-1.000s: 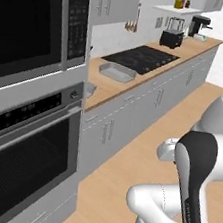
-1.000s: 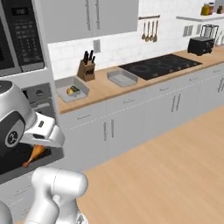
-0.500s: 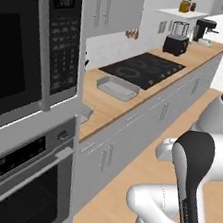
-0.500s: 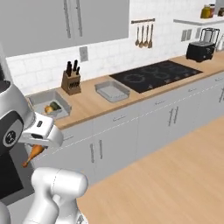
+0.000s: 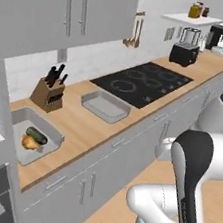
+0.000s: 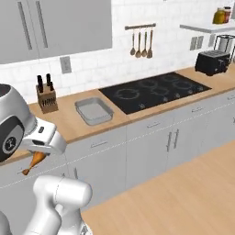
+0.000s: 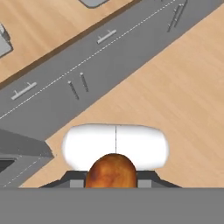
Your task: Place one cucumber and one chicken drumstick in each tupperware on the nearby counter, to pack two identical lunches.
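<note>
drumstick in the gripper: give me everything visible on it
The drumstick is golden orange-brown with a mottled, roasted-looking skin. Its bulbous end sits between the fingers of the shut gripper; the thin bone end hangs down and to the side. It is held in the air in front of the cabinet fronts, below the counter edge, touching nothing else.

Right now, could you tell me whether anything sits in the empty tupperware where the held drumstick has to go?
Nothing visible does: the empty tupperware lies open on the counter, and the end effector holds the chicken drumstick off to its side.
</note>
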